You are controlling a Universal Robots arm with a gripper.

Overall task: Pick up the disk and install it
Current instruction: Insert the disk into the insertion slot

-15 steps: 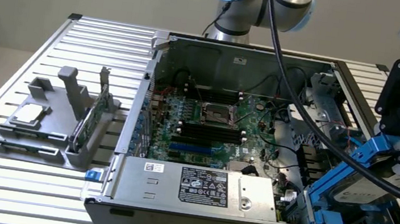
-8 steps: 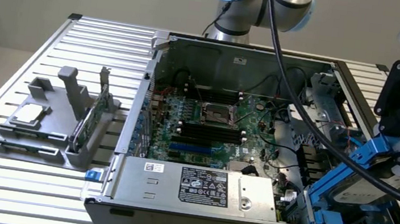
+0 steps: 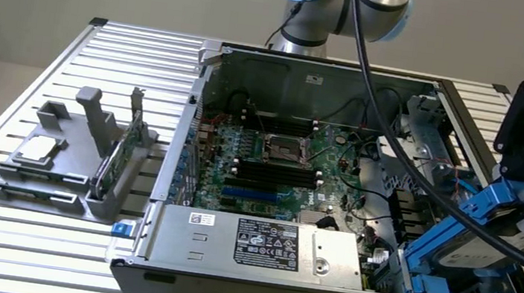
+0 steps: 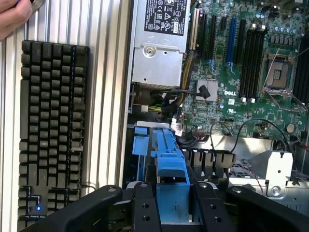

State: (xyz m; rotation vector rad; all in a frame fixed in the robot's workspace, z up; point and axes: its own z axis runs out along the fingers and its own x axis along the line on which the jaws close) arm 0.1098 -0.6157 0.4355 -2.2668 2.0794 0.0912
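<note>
My gripper (image 4: 171, 200) is clamped on the blue carrier of the disk (image 3: 477, 254), which hangs tilted beneath it inside the computer case (image 3: 301, 73). The disk looks heavy, rigid and shock-sensitive, so I hold it by the frame.

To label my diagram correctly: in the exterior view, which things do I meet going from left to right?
Small square silver chip → thin upright green card → green motherboard → silver-grey hard drive in bright blue plastic carrier.
</note>
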